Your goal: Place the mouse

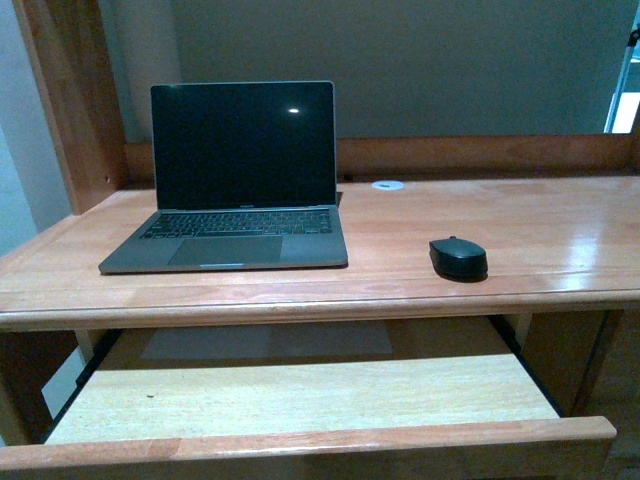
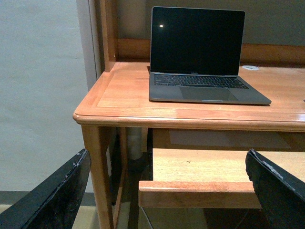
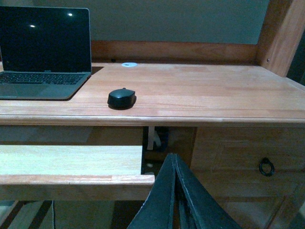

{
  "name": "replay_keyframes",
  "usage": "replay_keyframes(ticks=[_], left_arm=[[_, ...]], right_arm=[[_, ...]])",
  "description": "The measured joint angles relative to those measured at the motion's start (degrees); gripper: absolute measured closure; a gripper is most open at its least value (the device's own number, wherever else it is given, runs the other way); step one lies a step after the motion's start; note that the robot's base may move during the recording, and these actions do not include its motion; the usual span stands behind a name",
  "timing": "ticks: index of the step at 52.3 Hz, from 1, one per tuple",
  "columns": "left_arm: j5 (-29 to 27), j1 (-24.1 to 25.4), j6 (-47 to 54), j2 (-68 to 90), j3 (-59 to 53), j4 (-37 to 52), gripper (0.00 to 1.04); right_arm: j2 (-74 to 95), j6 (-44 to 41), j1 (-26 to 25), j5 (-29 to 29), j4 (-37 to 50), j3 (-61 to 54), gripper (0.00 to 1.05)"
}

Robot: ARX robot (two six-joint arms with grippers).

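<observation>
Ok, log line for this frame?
mouse on desk, right of laptop | drawer open | left gripper open | right gripper shut | no contact

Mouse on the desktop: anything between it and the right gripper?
Nothing visible. The mouse sits alone on the desktop, clear of the laptop. The shut right gripper is below desk level, in front of it.

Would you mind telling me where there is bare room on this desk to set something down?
The desktop is bare right of the mouse out to its right edge, and between the laptop and the mouse. The pulled-out tray below is bare across its whole width. The left half is crowded: the laptop fills most of it.
</observation>
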Motion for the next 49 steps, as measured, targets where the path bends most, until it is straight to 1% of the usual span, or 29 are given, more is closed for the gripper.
replay_keyframes(ticks=[8,15,29,32,35,36,37,40,49], left_arm=[[0.0,0.0,-0.02,0.0,0.0,0.04,0.07],[0.0,0.0,-0.02,0.0,0.0,0.04,0.07],[-0.02,0.0,0.0,0.0,0.0,0.04,0.07],[-0.02,0.0,0.0,0.0,0.0,0.04,0.07],[-0.02,0.0,0.0,0.0,0.0,0.04,0.07],[0.0,0.0,-0.02,0.0,0.0,0.04,0.07],[-0.02,0.0,-0.02,0.0,0.0,0.04,0.07],[0.0,0.0,0.0,0.0,0.0,0.04,0.07],[-0.02,0.0,-0.02,0.0,0.0,0.04,0.07]], right_arm=[[0.0,-0.04,0.0,0.0,-0.04,0.0,1.02],[0.0,-0.02,0.0,-0.02,-0.04,0.0,0.73],[0.0,-0.02,0.0,-0.02,-0.02,0.0,0.35],[0.0,0.0,0.0,-0.02,-0.04,0.0,0.24],[0.0,-0.02,0.0,-0.02,-0.04,0.0,0.09],[0.0,0.0,0.0,-0.02,-0.04,0.0,0.06],[0.0,0.0,0.0,-0.02,-0.02,0.0,0.05],[0.0,0.0,0.0,-0.02,-0.04,0.0,0.07],[0.0,0.0,0.0,-0.02,-0.04,0.0,0.07]])
